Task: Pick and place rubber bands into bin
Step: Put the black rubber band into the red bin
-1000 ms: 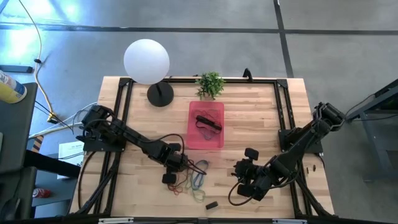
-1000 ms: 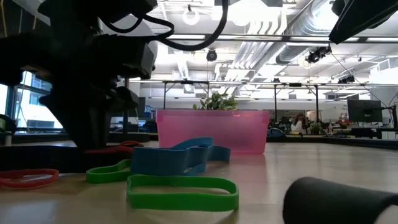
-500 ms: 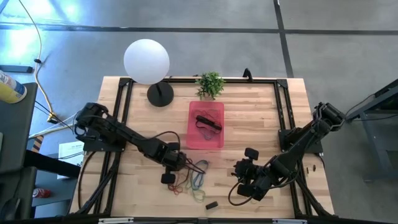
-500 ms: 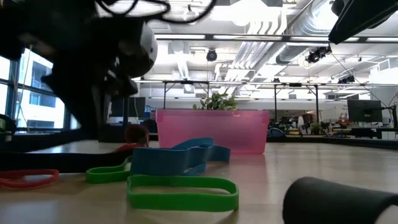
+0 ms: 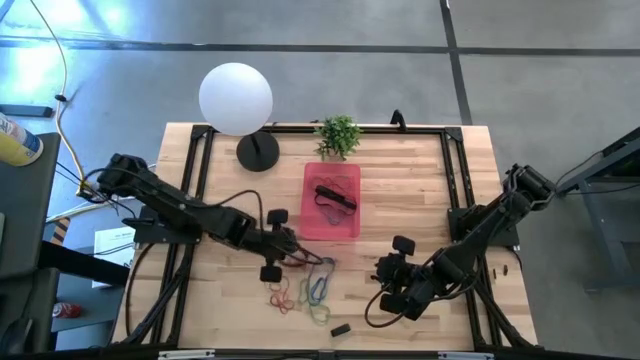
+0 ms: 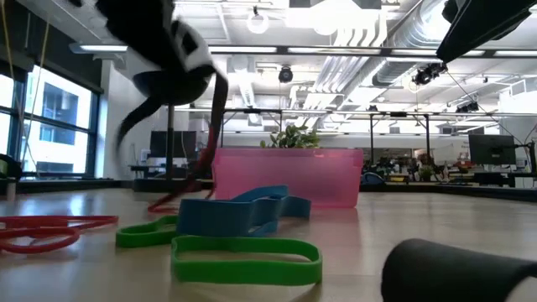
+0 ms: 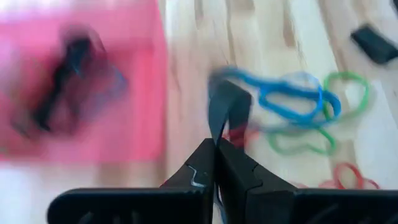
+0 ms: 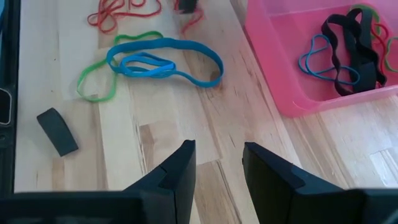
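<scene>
From above, a few rubber bands (image 5: 336,197), black, blue and green, are seen already lying in the pink bin (image 5: 331,225). More bands are left on the counter (image 5: 420,190), just in front of the bin. The left gripper (image 5: 290,247) is seen beside the bin's near left corner.

From the counter's height, a red band (image 6: 186,190) is seen hanging from the dark left arm and not yet over the bin. Green, blue and red bands are seen lying flat in front.

In the left wrist view, the jaws are seen pinched together on a thin dark band (image 7: 219,107), though this view is blurred.

In the right wrist view, the right gripper (image 8: 219,163) is seen waiting with its jaws apart and nothing between them. A small, wide black band (image 8: 58,131) is seen nearby. Most of the job is judged to be left.
</scene>
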